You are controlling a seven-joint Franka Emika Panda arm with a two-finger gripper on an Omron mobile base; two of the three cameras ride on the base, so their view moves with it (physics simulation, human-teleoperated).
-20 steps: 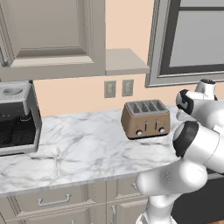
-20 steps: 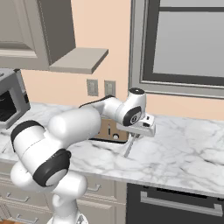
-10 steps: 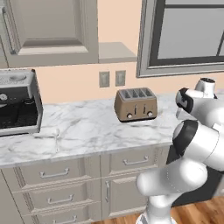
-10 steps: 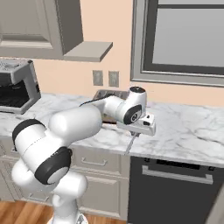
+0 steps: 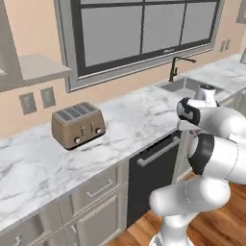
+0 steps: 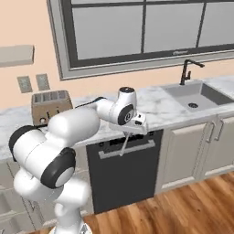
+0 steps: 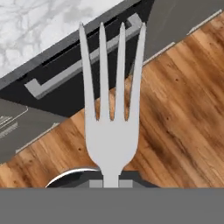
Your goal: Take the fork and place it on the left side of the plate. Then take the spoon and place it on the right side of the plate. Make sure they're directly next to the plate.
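My gripper (image 6: 134, 128) is shut on the handle of the fork (image 6: 124, 144), a slim silver-grey one that hangs tines down in front of the counter's edge, over the dishwasher. The hand view looks along the fork (image 7: 111, 127): its tines point up the picture, with the gripper (image 7: 111, 182) closed on its neck at the bottom. Behind it lie wooden floor and the dishwasher's handle. In the left base view my hand (image 5: 191, 112) sits by the counter's front edge near the sink. The plate and the spoon are out of view.
A brown toaster (image 5: 78, 126) stands on the marble counter (image 5: 139, 113) to the left. A sink (image 6: 197, 95) with a dark faucet (image 6: 187, 71) lies to the right under the window. A black dishwasher (image 6: 124, 171) fronts the cabinets, with wooden floor (image 6: 183, 205) below.
The whole picture has shifted: the base has turned to the right. The coffee machine has left the view, the sink and window have come in. The fork stays gripped.
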